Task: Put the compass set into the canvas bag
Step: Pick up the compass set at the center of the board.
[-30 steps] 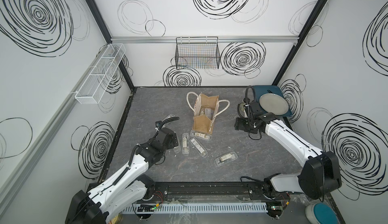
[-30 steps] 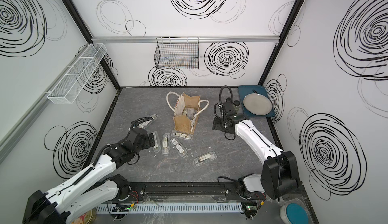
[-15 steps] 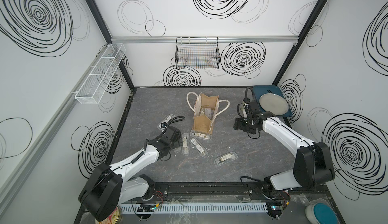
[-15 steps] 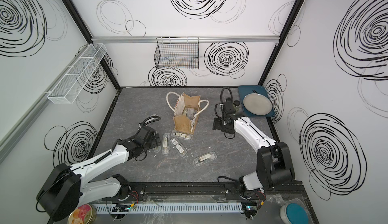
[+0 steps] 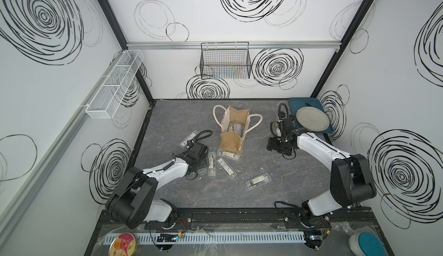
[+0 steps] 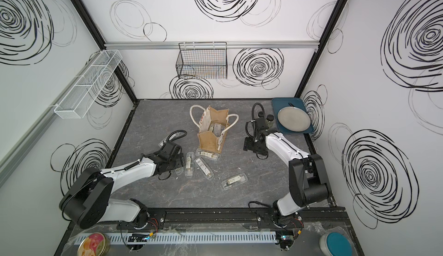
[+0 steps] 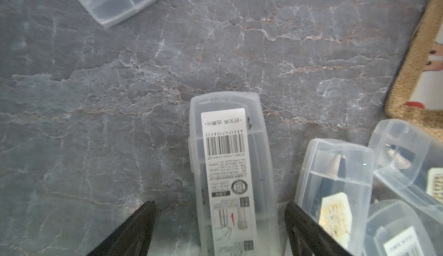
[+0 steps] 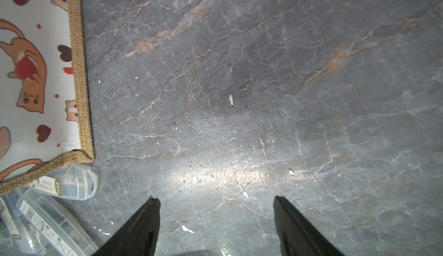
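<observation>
The canvas bag (image 5: 230,141) stands open mid-table with white rope handles, and clear cases show inside it in both top views. Several compass sets in clear plastic cases lie in front of it. My left gripper (image 7: 220,209) is open and low over the table, its fingers on either side of one labelled compass set (image 7: 230,161) with a gap on each side. In a top view that gripper (image 5: 203,164) hides most of this case. My right gripper (image 8: 215,204) is open over bare table to the right of the bag (image 8: 36,75), holding nothing.
More cases lie close by (image 7: 335,190), (image 7: 407,158), (image 5: 257,181), and one lies alone to the left (image 5: 189,138). A blue tray (image 5: 293,102) with a grey plate sits at the back right. A black wire basket (image 5: 225,61) hangs on the back wall.
My left arm has reached forward and come down over a case, and its fingers have narrowed. The right arm has sunk slightly and stayed open.
</observation>
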`<action>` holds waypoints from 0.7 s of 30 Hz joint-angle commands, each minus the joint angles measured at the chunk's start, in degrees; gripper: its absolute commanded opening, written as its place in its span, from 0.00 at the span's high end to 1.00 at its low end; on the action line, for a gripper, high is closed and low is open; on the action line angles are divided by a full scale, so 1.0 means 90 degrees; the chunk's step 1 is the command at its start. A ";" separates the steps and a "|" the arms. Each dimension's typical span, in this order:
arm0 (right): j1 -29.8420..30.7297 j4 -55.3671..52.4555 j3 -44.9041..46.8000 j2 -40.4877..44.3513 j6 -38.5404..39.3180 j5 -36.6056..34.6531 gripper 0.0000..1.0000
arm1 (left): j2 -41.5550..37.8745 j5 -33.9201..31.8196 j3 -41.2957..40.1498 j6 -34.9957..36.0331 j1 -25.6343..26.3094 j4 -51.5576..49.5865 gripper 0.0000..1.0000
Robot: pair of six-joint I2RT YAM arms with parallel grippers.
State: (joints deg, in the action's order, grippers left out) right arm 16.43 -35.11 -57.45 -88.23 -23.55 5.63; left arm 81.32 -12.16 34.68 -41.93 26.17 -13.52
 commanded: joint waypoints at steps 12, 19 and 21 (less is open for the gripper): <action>-0.0134 -0.0197 -0.0430 -0.0105 0.0145 0.0036 0.22 | 0.0916 0.0029 0.0546 0.0226 -0.0037 0.0140 0.28; -0.0127 -0.0337 -0.0502 0.0123 0.0088 -0.0040 0.22 | 0.0965 0.0160 0.0464 0.0206 -0.0056 0.0459 0.41; -0.0131 -0.0324 -0.0501 0.0213 0.0050 -0.0030 0.22 | 0.0928 0.0193 0.0463 0.0248 -0.0075 0.0495 0.46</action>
State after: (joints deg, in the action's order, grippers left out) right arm 15.51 -36.01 -60.62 -88.36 -22.87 5.82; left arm 88.84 -12.64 39.77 -39.48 26.02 -9.93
